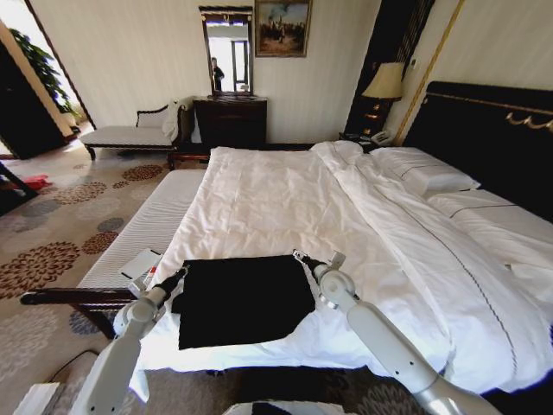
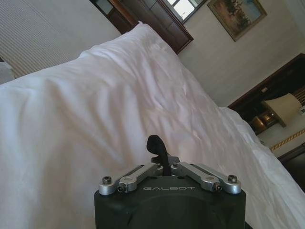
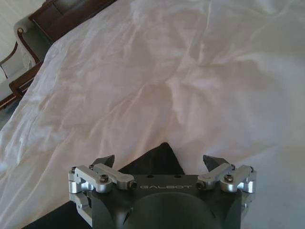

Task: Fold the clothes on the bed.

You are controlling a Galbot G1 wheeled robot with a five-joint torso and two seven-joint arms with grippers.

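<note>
T-shirt (image 1: 244, 298), black, lies flat as a rough rectangle on the white bed (image 1: 285, 203), lower centre of the head frame, near the foot edge. No lettering readable on it from here; chest print is not visible. Only legible writing is "GALBOT", printed on both wrist housings.

Left pincer (image 1: 182, 273) sits at the shirt's left upper corner, lower left of the head frame. In the left wrist view the left pincer (image 2: 158, 143) has its fingers pressed together into one dark tip; whether any cloth is caught there is hard to tell, since white sheet is all that shows around it.

Right pincer (image 1: 299, 255) is at the shirt's upper right corner, centre of the head frame. In the right wrist view the right pincer (image 3: 162, 164) is spread wide, with black fingertips (image 3: 106, 160) on either side of a pointed corner of the shirt (image 3: 157, 160); it holds nothing, and contact with the cloth can't be made out.

Shirt's lower part is cut off by the housing in the right wrist view. Striped bench (image 1: 138, 233) runs along the bed's left side, with a dark headboard (image 1: 484, 138) at upper right.
</note>
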